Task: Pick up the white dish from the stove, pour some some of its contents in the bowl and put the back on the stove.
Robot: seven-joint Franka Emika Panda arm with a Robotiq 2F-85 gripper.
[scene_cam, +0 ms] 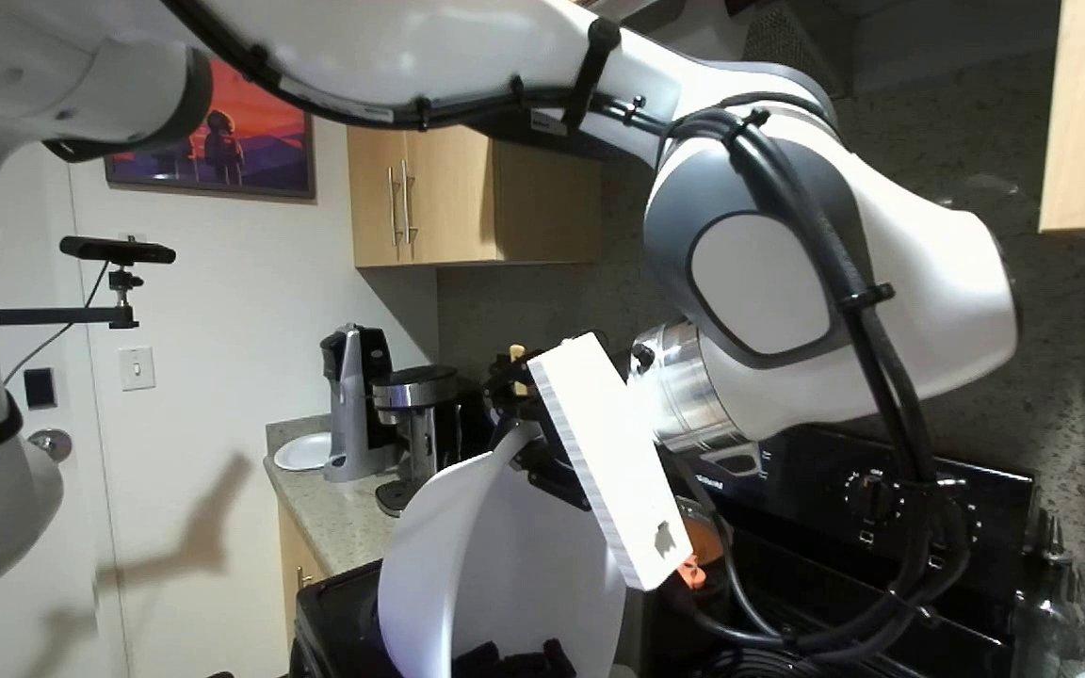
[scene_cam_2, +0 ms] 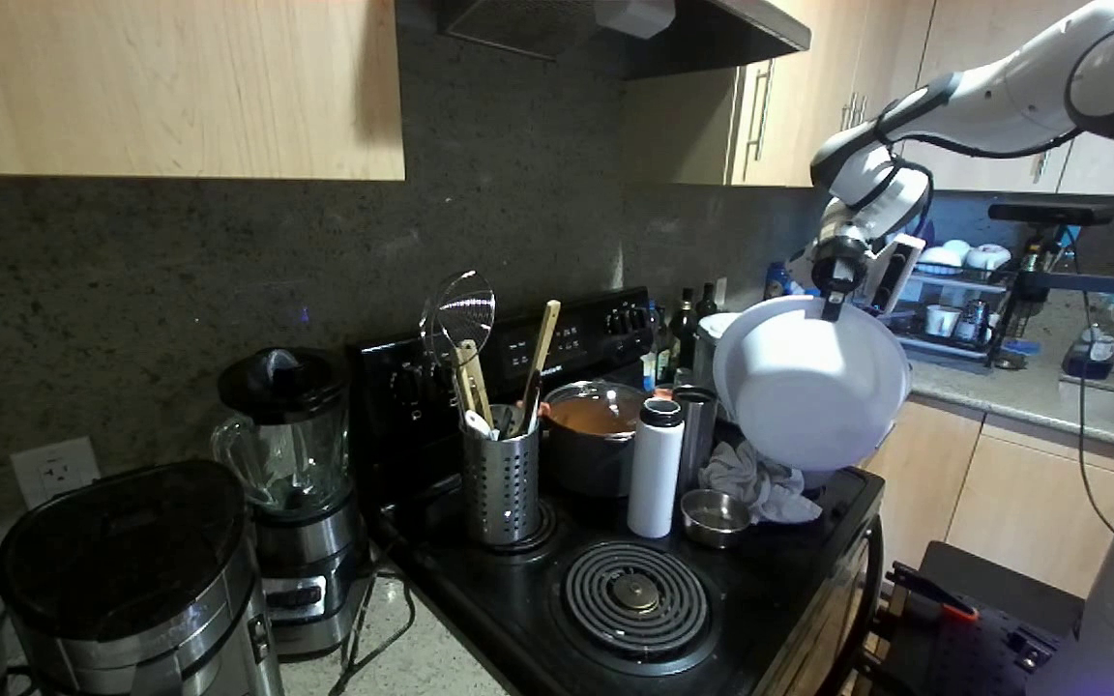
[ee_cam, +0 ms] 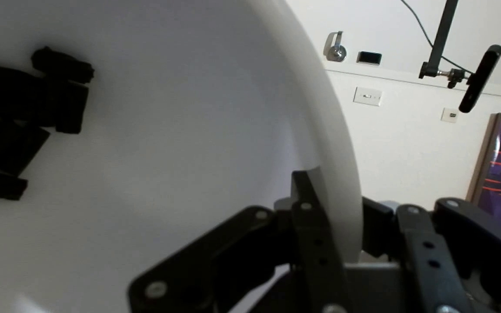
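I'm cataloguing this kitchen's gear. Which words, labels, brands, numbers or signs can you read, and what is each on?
Nothing can be read for certain.
Stove's control panel: lettering and markings, too small or blurred.
Robot arm: pale labels, too small.
Bottle of blue liquid: label, blurred.
Row of bottles: labels, too small.

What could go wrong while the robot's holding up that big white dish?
The white dish could slip, because the pincer pinches only its rim. It's steeply tilted, so the black pieces inside might tumble out. Setting it down could knock over the white bottle standing on the stove.
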